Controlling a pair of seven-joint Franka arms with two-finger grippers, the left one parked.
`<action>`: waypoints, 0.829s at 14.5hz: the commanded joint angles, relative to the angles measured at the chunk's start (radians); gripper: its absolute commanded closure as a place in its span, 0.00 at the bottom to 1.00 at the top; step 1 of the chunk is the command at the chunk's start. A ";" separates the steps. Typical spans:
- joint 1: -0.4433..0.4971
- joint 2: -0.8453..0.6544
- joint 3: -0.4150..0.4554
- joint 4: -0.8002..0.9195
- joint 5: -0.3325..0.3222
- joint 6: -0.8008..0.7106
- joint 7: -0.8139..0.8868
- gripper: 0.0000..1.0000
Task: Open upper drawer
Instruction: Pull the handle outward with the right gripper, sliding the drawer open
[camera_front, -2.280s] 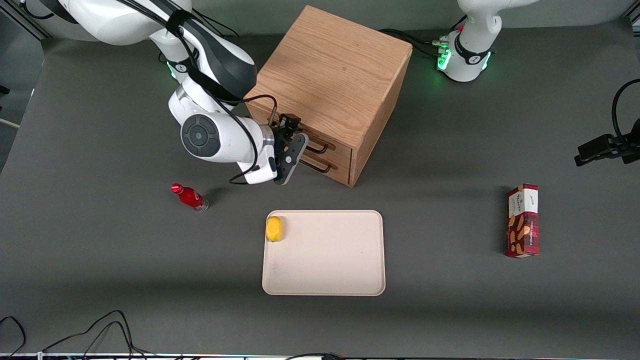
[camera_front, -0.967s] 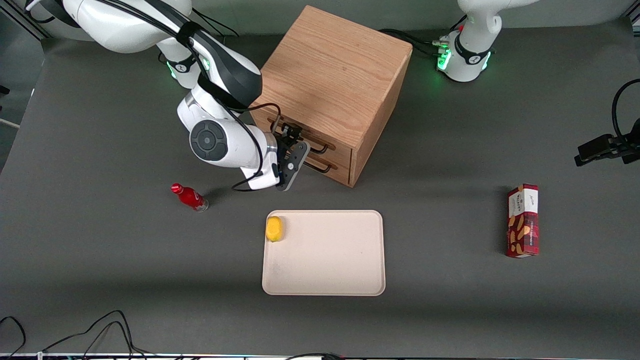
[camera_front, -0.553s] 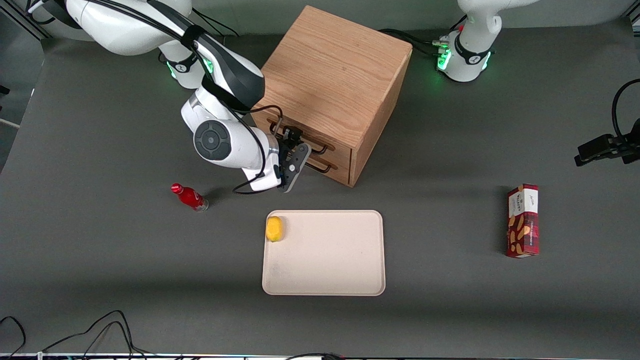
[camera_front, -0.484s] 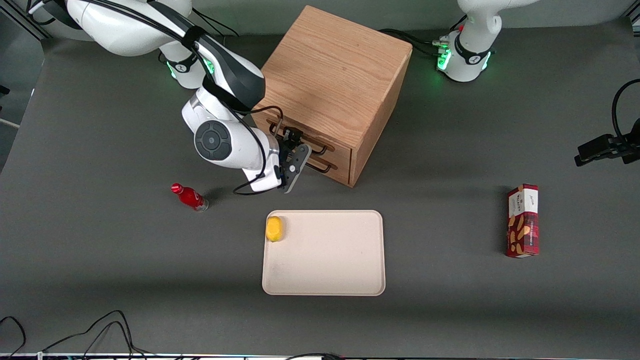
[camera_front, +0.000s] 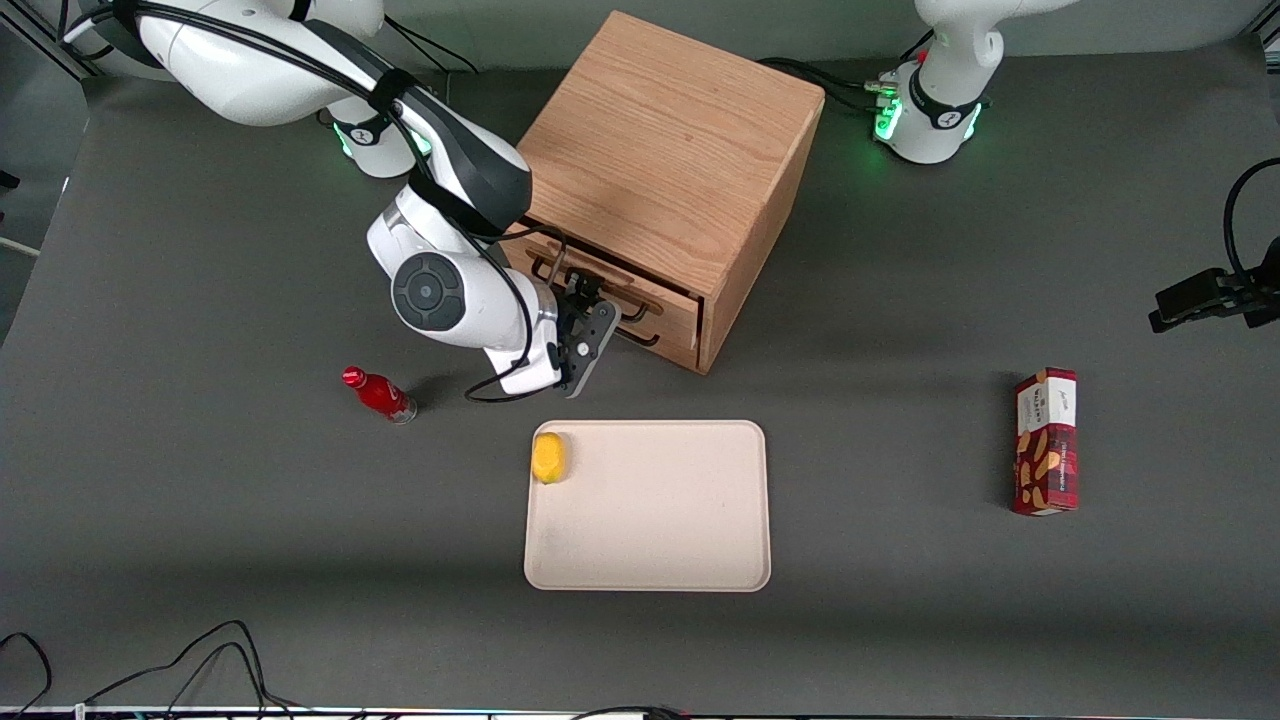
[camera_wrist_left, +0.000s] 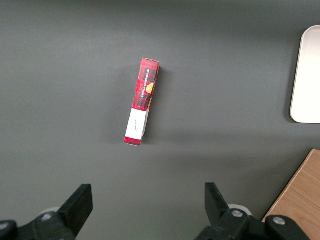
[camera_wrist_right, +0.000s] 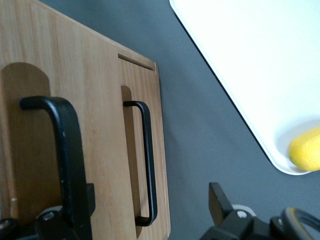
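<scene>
A dark grey table (camera_front: 200, 550) is seen from the front and above. Toward the working arm's end, nearer the front camera than the gripper, a small red bottle (camera_front: 378, 393) is laid on its side, well apart from everything else. The gripper (camera_front: 597, 303) is pointed steeply down, tilted a little, in front of a cube-shaped oak cabinet (camera_front: 670, 130), right at the drawer fronts. Its fingers are spread wide, and in the wrist view one finger (camera_wrist_right: 75, 210) is seen pressed against the black wire handle (camera_wrist_right: 67, 150) of the upper drawer (camera_wrist_right: 95, 110), with the other finger kept apart from it; nothing is clamped between them. The upper drawer is found directly at the gripper, under the cabinet's top, and appears drawn out a little from the cabinet's face. Just below it, the lower drawer (camera_wrist_right: 137, 75) is seen shut, with its own black handle (camera_wrist_right: 149, 165) untouched by the fingers. Nearer the front camera than the gripper, a pale rectangular tray (camera_front: 660, 520) is laid flat on the table, and a small yellow object (camera_front: 548, 457) is placed in the tray's corner closest to the gripper. Far off toward the parked arm's end of the table, a red and white carton (camera_front: 1046, 440) is laid flat, well apart from the cabinet and the tray.
</scene>
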 joint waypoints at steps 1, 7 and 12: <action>0.006 0.026 -0.003 0.030 -0.030 0.006 -0.012 0.00; 0.003 0.036 -0.018 0.076 -0.031 -0.002 -0.015 0.00; -0.007 0.047 -0.021 0.102 -0.051 -0.014 -0.023 0.00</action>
